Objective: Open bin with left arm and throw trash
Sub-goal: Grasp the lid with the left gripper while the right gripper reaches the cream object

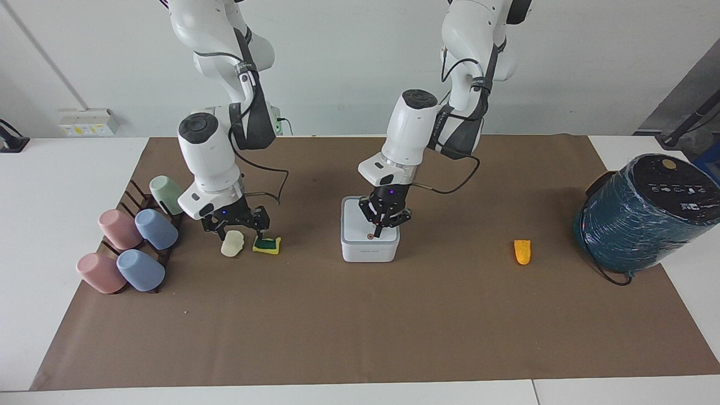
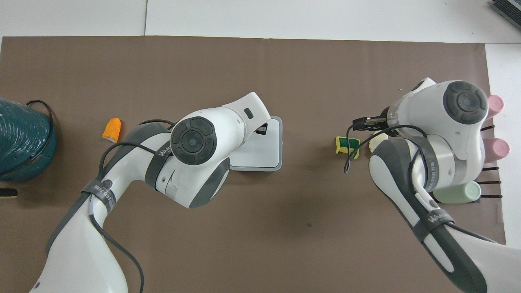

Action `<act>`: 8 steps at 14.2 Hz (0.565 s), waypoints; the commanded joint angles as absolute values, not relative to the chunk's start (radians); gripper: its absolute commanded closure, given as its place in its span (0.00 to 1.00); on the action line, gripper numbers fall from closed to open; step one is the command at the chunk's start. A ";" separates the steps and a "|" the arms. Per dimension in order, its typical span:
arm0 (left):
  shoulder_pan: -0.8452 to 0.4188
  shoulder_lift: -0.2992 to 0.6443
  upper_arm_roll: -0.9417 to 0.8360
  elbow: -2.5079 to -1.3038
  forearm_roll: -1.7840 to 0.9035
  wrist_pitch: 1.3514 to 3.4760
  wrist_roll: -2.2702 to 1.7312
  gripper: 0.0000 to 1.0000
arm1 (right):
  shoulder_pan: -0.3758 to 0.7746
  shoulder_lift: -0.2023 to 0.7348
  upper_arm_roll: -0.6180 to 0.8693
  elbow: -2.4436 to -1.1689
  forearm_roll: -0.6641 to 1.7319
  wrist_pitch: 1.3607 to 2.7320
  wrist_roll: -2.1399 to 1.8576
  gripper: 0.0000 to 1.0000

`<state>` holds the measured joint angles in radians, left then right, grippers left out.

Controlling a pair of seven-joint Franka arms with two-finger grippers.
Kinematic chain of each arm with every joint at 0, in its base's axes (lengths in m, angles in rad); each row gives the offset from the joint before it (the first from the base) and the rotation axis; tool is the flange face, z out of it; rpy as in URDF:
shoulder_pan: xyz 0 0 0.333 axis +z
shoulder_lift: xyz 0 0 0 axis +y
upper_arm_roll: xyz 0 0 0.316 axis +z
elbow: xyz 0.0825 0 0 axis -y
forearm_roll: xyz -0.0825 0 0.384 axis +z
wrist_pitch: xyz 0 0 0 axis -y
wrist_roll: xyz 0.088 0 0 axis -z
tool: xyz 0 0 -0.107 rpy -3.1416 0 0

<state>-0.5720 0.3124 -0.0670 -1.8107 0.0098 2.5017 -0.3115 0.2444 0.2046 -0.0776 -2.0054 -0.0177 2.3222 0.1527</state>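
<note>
Facing view: bin (image 1: 369, 247) lid unopened beneath clenched left end effector (image 1: 378, 230); right end effector (image 1: 237, 229) released; trash (image 1: 266, 244) undisposed.

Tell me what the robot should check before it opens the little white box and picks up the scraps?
1. Lid of the bin shut and waiting to be opened: ok, it lies flat.
2. Left pincer shut, tip down at the orange dot on the lid: ok.
3. Tip really pressing the lid: cannot tell.
4. Right pincer open and low over the scraps: ok, it hangs over the cream scrap and the yellow-and-green scrap.
5. A scrap already gripped: not ok, both lie on the brown paper.
6. Orange scrap easy to find: ok, it lies alone toward the left arm's end of the table.
</note>
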 commanded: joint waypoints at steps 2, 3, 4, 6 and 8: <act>-0.597 0.289 -0.051 -1.793 -0.002 2.344 -0.321 1.00 | 0.169 0.187 -0.081 -2.057 -0.002 2.347 -0.006 0.00; -0.597 0.256 -0.051 -1.793 -0.002 2.301 -0.321 1.00 | 0.155 0.187 -0.081 -2.081 -0.002 2.365 -0.020 0.00; -0.597 0.233 -0.051 -1.795 -0.002 2.254 -0.324 1.00 | 0.152 0.187 -0.081 -2.115 -0.002 2.425 -0.020 0.00; -0.594 0.180 -0.051 -1.798 -0.002 2.148 -0.333 1.00 | 0.147 0.205 -0.081 -2.158 -0.002 2.512 -0.028 0.00; -0.589 0.147 -0.051 -1.798 -0.002 2.045 -0.336 1.00 | 0.115 0.216 -0.081 -2.167 -0.002 2.530 -0.073 0.00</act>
